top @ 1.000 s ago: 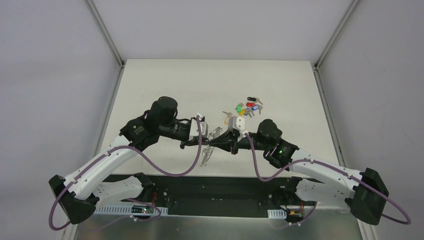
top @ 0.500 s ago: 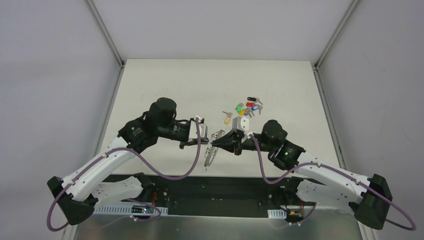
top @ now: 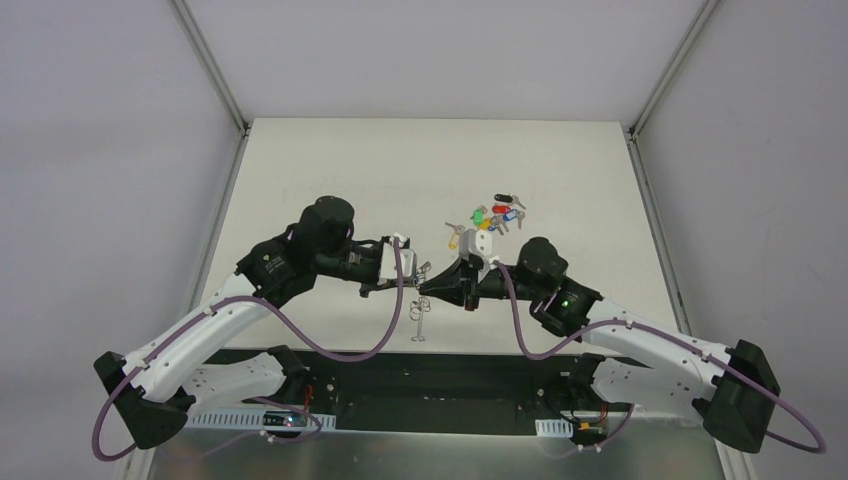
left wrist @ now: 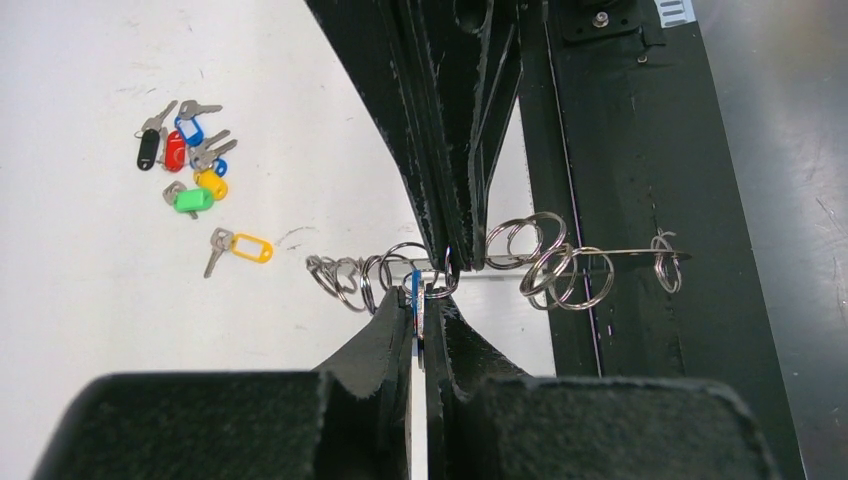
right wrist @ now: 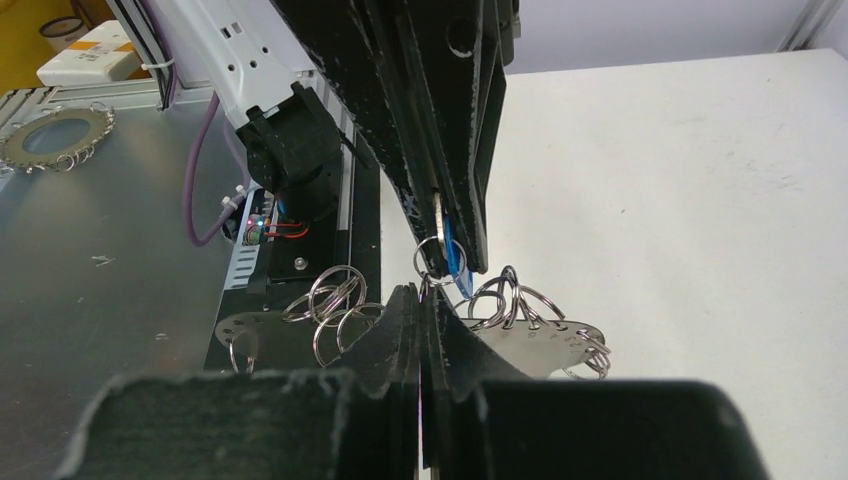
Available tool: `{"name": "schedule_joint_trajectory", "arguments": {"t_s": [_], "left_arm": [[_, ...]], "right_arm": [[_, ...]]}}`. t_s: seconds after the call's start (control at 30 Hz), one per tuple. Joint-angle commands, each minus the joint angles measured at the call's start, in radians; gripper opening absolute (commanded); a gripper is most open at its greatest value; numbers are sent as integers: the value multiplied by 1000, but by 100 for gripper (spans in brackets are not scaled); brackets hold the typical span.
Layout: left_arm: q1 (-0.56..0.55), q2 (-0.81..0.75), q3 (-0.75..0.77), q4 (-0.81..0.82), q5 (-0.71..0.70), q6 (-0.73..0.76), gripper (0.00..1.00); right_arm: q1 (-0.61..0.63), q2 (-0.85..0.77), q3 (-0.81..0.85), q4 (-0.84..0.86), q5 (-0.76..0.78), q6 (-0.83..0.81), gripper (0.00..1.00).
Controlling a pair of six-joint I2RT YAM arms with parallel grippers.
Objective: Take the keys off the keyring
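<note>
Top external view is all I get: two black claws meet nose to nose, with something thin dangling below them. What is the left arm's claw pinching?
Observer: The left gripper is shut on a blue-tagged key.
Operator: And the other claw?
Observer: The right gripper is shut on the keyring, which is a flat metal plate.
Operator: Are more keys hanging from it?
Observer: None that I can see. The wire rings along its edge look empty.
</note>
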Motion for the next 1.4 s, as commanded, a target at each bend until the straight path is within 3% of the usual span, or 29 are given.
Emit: {"name": "schedule_joint_trajectory", "arguments": {"t_s": [0.0, 0.83, 1.13, 1.37], "left_arm": [[-11, -12, 43, 37, -5, -2, 0], [-9, 14, 33, 81, 43, -82, 0], [18, 18, 0, 189, 153, -182, 0], [54, 46, -1, 227, 259, -247, 0]], "right_arm": [[3, 22, 52, 60, -35, 42, 0], [4, 7, 47, 192, -82, 87, 0], [-5, -16, 10, 333, -75, 147, 0], [-8, 1, 28, 344, -96, 170, 0]]}}
